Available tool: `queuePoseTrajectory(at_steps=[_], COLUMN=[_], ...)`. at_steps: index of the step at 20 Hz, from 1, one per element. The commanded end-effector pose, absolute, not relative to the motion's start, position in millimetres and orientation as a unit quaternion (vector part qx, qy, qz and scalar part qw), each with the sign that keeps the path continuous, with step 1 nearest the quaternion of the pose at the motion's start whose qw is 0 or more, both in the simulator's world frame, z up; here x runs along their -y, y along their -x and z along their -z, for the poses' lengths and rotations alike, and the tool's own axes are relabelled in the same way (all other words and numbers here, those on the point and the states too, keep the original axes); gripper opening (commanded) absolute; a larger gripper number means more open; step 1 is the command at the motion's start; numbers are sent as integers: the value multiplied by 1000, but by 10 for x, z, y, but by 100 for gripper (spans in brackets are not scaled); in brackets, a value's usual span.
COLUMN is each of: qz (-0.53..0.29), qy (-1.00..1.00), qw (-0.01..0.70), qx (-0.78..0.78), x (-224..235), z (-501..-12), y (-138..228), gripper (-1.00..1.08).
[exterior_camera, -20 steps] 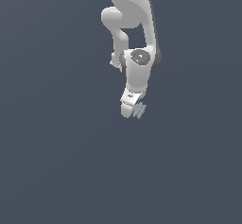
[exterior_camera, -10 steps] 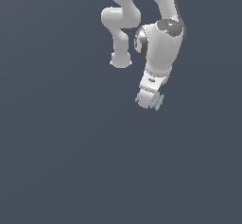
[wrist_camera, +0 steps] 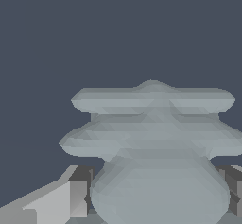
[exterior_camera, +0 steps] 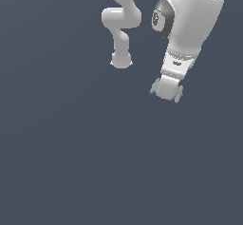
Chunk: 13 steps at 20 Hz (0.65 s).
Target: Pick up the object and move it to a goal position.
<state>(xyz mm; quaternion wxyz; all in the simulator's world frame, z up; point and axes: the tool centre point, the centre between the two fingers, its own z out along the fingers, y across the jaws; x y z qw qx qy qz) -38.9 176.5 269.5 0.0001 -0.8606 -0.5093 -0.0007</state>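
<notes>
Gripper [exterior_camera: 166,92] reads to me as closed on the object [wrist_camera: 153,142], going by the wrist view: a pale grey-blue piece sits between the two fingers [wrist_camera: 78,192], its rounded lower body filling the gap from one dark pad to the other. Above that body I see two flat, lobed tiers stacked one over the other, both wider than the fingers' spread. Whether the pads press the body or only stand just beside it I cannot tell for sure, but no gap shows on either side.

From the exterior view, the arm [exterior_camera: 190,24] reaches in from the top edge and tilts down toward that view's left, with the gripper at its low end, on the exterior view's right and in the upper half. Pale grey-blue bits of the object [exterior_camera: 154,89] stick out on both sides of the fingertips there. Further toward the exterior view's left, a white link [exterior_camera: 121,24] of the arm curls down and ends in a round stub. Everything hangs over a plain dark slate floor [exterior_camera: 71,162].
</notes>
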Motion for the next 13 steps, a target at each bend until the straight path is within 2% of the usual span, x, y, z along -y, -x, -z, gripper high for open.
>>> queuePoseTrajectory(at_steps=[1, 13], qz=[0, 0], qy=[861, 861], qw=[0, 0], qx=[509, 509], x=[-1840, -1947], z=[-2813, -2973], y=[357, 296], gripper=[-100, -100])
